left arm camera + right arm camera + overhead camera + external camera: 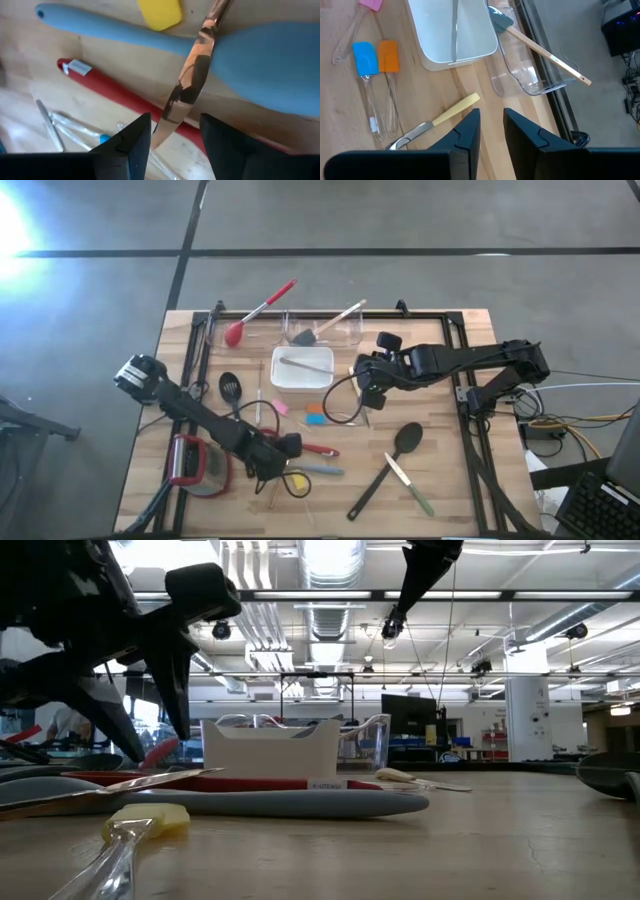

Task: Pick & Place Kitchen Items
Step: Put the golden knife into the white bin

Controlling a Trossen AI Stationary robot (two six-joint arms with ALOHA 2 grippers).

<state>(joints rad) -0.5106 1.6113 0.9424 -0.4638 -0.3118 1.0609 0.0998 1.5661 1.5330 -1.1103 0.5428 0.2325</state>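
Knife blade dead ahead of the left gripper (172, 142): a shiny metal knife (187, 82) lies with its long axis running straight out between the parted fingers, tip nearest the gap, nothing gripped. Just beyond it and crossing beneath lie a grey-blue spatula (150, 37) and a red handle (115, 92); a yellow piece (160, 12) sits farther out past the spatula. These crowd the blade, so closing down risks catching the red handle too.

Off to one side of the fingers lie clear-handled utensils (70, 125), near but apart.

Across the table the right gripper (492, 132) hovers with fingers slightly apart, empty; a pale-handled knife (437, 122) lies just ahead of it at a slant, the white dish (427, 55) with a metal knife (455, 27) beyond.
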